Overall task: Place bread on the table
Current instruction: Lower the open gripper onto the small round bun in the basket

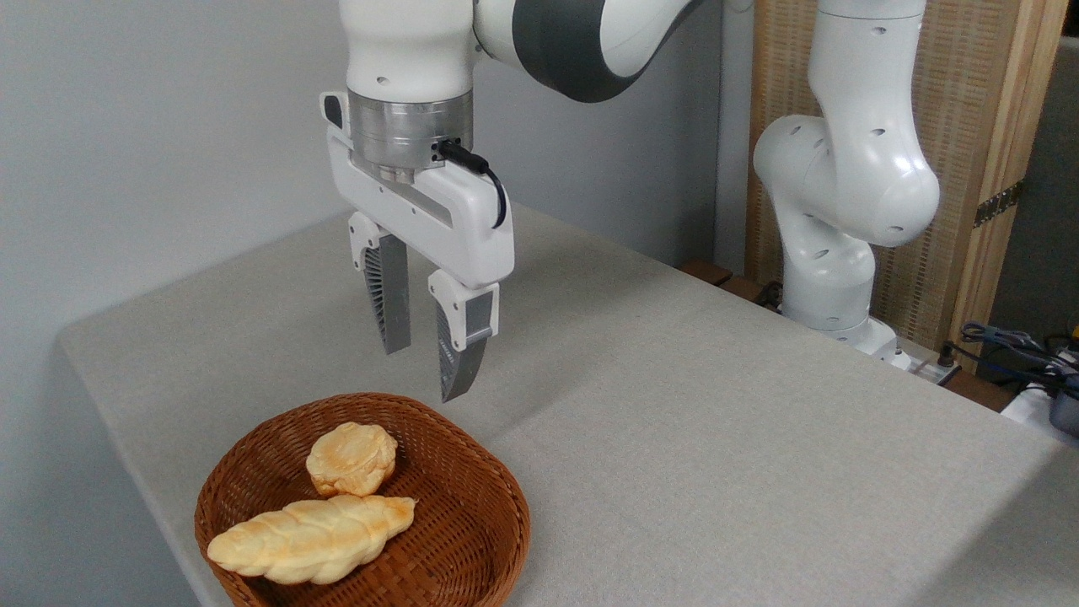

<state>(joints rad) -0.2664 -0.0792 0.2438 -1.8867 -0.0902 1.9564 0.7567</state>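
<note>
Below the gripper [424,373]: one wicker basket [472,539] holding two breads, one round bun [351,459] and one braided loaf [310,538]

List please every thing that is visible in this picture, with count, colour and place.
bread: one, pale golden with toasted patches, in the basket, touching the loaf.
braided loaf: one, pale golden, at the basket's front.
basket: one, brown wicker, on the table's near left corner.
table: one, light grey-beige cloth.
cables: several, dark, far right beyond the table.
wooden panel: one, tan, behind the arm.
gripper: one, white with grey fingers, open, above the basket's far rim.
arm: one, white, base at right.
</note>
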